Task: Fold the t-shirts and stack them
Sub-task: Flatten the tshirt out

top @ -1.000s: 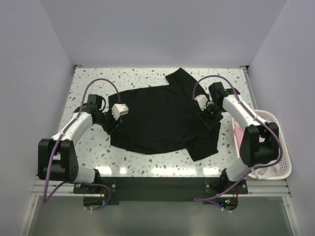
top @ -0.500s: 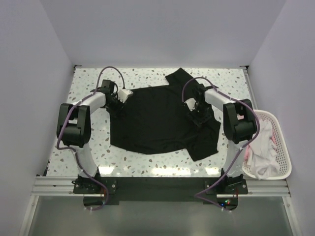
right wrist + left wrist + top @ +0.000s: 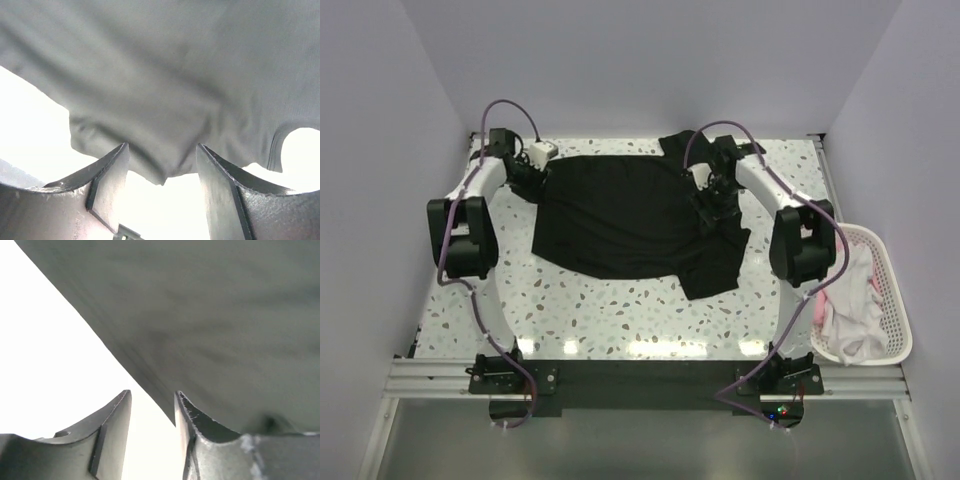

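Observation:
A black t-shirt (image 3: pixel 625 215) lies spread on the speckled table (image 3: pixel 620 320), one sleeve at the far middle and one at the near right. My left gripper (image 3: pixel 532 178) is at the shirt's far left edge. In the left wrist view (image 3: pixel 152 392) its jaws stand apart, the cloth's edge (image 3: pixel 225 315) at the right fingertip. My right gripper (image 3: pixel 713 205) is over the shirt's right side. In the right wrist view (image 3: pixel 161 145) it is open, with the black fabric (image 3: pixel 160 75) lying on the table below the fingertips. White and pink shirts (image 3: pixel 845 300) lie in the basket.
A white slatted basket (image 3: pixel 892 300) stands at the table's right edge beside the right arm. White walls close in the back and both sides. Both arms reach to the far half of the table.
Both arms have swung from the middle of the table toward its far side. The black shirt has shifted away from the near edge and a little left.

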Controlling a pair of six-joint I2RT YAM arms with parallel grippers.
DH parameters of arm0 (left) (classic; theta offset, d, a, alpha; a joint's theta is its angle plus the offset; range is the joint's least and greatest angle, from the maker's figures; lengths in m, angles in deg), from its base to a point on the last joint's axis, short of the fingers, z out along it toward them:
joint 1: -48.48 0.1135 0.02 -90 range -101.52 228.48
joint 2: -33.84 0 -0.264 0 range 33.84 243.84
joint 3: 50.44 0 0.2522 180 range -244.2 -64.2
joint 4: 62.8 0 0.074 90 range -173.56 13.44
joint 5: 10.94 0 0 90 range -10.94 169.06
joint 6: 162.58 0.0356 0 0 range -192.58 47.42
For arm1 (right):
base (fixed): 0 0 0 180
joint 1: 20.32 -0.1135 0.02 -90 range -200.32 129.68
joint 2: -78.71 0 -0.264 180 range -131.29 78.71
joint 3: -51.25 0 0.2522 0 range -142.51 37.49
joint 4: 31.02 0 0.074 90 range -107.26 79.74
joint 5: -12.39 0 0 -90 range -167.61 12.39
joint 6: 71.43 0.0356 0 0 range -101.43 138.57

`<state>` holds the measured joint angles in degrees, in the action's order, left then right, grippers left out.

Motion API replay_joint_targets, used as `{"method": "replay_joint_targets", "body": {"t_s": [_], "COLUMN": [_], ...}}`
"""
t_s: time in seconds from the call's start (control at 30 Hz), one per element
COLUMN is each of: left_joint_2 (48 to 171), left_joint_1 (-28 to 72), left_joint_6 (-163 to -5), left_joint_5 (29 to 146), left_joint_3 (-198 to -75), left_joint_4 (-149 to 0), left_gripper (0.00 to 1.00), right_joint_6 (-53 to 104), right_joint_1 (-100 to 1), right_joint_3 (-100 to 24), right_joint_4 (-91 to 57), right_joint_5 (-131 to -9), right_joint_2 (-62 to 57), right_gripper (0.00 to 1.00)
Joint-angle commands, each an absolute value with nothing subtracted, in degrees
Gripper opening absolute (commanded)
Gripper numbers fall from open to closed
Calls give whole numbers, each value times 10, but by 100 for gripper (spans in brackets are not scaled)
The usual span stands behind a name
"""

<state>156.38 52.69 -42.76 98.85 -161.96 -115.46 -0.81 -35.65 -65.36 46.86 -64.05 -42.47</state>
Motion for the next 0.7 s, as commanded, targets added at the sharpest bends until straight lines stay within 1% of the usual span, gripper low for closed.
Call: {"method": "replay_joint_targets", "body": {"t_s": [0.0, 0.13, 0.23, 0.33, 0.67], "left_joint_2": [1422, 1344, 1300, 1267, 1222], "left_joint_1": [516, 515, 515, 515, 515], "left_joint_6": [-373, -339, -332, -331, -322], "left_joint_5": [1082, 1101, 1111, 1119, 1102], "left_joint_3": [-1555, -1455, -1394, -1344, -1300], "left_joint_4": [-1194, -1195, -1188, -1176, -1163], "left_gripper": [46, 47, 47, 47, 47], "right_joint_6": [-44, -81, -87, -79, -36], "right_joint_1": [-359, -364, -375, -391, -433], "right_joint_3": [-598, -503, -443, -398, -348], "right_joint_4": [530, 542, 525, 496, 400], "right_joint_5": [-608, -645, -683, -718, -794], "right_joint_2": [-310, -245, -223, -218, -282], "right_gripper": [59, 51, 45, 42, 31]}}
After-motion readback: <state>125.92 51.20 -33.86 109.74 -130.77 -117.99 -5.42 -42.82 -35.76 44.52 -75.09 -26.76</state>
